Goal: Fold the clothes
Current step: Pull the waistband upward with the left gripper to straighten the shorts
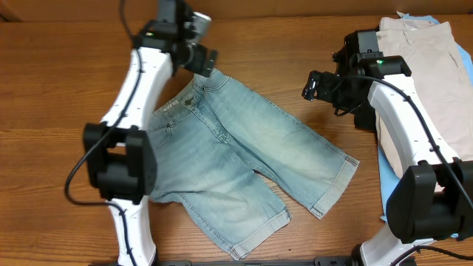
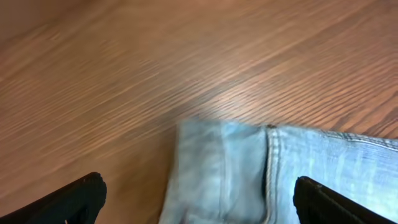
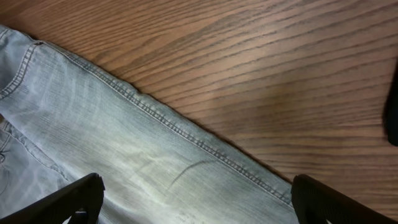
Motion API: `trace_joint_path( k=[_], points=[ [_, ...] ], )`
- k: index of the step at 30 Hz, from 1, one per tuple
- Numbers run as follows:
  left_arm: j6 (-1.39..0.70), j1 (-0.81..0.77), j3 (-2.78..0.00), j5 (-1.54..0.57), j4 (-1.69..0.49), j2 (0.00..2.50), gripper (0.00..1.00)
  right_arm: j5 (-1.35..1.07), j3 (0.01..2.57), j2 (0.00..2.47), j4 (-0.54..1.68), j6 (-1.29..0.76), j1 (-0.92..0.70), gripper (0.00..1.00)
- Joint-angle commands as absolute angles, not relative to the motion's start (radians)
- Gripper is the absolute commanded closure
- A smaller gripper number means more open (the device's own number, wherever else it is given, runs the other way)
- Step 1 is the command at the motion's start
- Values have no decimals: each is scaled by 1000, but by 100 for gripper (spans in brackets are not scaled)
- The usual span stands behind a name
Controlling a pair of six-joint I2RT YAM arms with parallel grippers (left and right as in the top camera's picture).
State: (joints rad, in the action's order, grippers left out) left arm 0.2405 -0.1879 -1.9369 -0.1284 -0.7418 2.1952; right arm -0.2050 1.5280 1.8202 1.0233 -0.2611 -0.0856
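Note:
Light-blue faded denim shorts (image 1: 244, 159) lie spread flat on the wooden table, waistband at the upper left, two legs pointing to the lower right. My left gripper (image 1: 205, 59) is open and empty just above the waistband corner (image 2: 230, 168); its fingers straddle that corner in the left wrist view (image 2: 198, 200). My right gripper (image 1: 314, 85) is open and empty, hovering past the shorts' upper right edge; its wrist view shows the stitched side seam (image 3: 186, 134) between its fingers (image 3: 198, 199).
A stack of other garments lies at the right edge: beige (image 1: 429, 52) on top, sky-blue (image 1: 388, 185) underneath. The right arm's base stands beside this stack. Bare wooden table (image 1: 59, 89) surrounds the shorts.

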Motion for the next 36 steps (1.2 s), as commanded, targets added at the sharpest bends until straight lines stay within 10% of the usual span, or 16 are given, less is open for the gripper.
trace_joint_path(
  k=[1, 25, 33, 36],
  points=[
    [295, -194, -1944, -154, -719, 2289, 0, -199, 1551, 1781, 1028, -258, -84, 0],
    [304, -195, -1944, -19, -722, 2355, 18, -199, 1551, 1781, 1032, -259, -84, 0],
    [265, -192, -1945, -96, -709, 2355, 86, -199, 1551, 1781, 1034, -259, -84, 0],
    [158, -176, -1961, 36, -707, 2355, 96, -199, 1551, 1781, 1033, -259, -84, 0]
  ],
)
